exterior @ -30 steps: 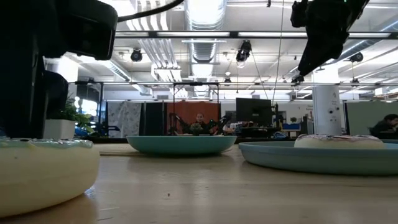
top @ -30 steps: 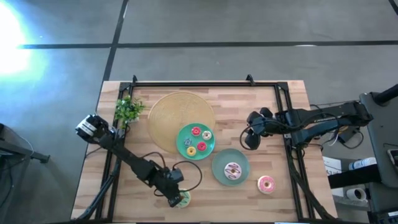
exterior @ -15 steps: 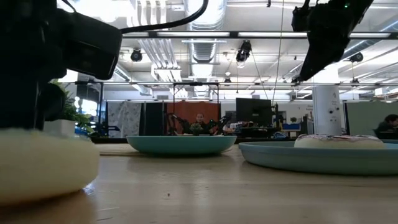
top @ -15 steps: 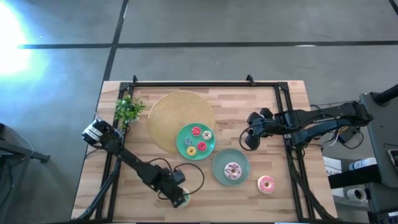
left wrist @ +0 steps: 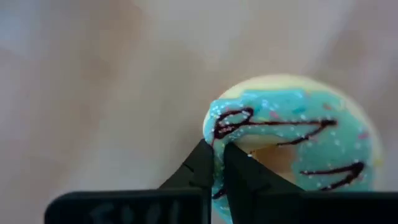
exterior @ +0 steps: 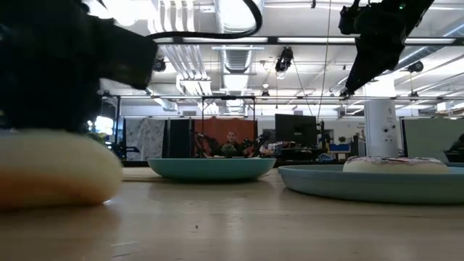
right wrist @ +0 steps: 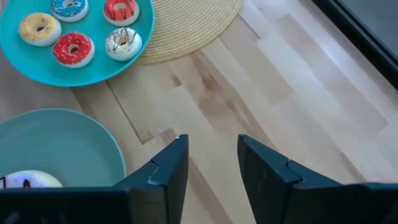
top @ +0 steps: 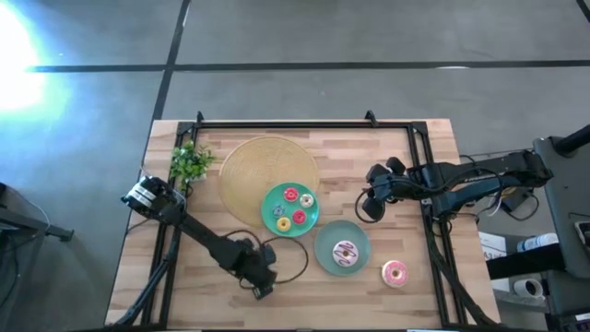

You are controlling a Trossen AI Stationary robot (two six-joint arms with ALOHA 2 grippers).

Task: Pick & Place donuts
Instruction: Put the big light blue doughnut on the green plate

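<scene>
The green-frosted donut [left wrist: 292,127], cream underneath with dark stripes, is near the table's front edge. My left gripper [top: 261,284] is shut on it and hides it in the high view. The low view shows its cream side [exterior: 54,170]. My right gripper [right wrist: 211,155] hangs open above bare wood, right of the plates, with nothing between its fingers. Several small donuts [right wrist: 73,48] lie on one teal plate [top: 277,221]. A white striped donut [top: 344,252] lies on a second teal plate [top: 324,258]. A pink donut [top: 395,273] lies on the table. My left gripper pinches the donut's ring wall [left wrist: 214,134] between its two fingers. One finger [left wrist: 199,165] is outside the ring and the other [left wrist: 242,174] is toward the hole. The fingers come from above. The frames do not show whether the donut is clear of the table.
A tan woven disc [top: 263,166] lies at the back under the small-donut plate's edge. A small green plant [top: 191,161] stands at the far left. A black frame [top: 286,124] runs along the table's far and side edges. Bare wood lies between the plates and the right rail.
My left gripper has shut on the green-frosted donut and moved a little toward the table's far edge. The donut showed beside it in the high view and is now hidden under it. In the low view the donut sits higher than before.
</scene>
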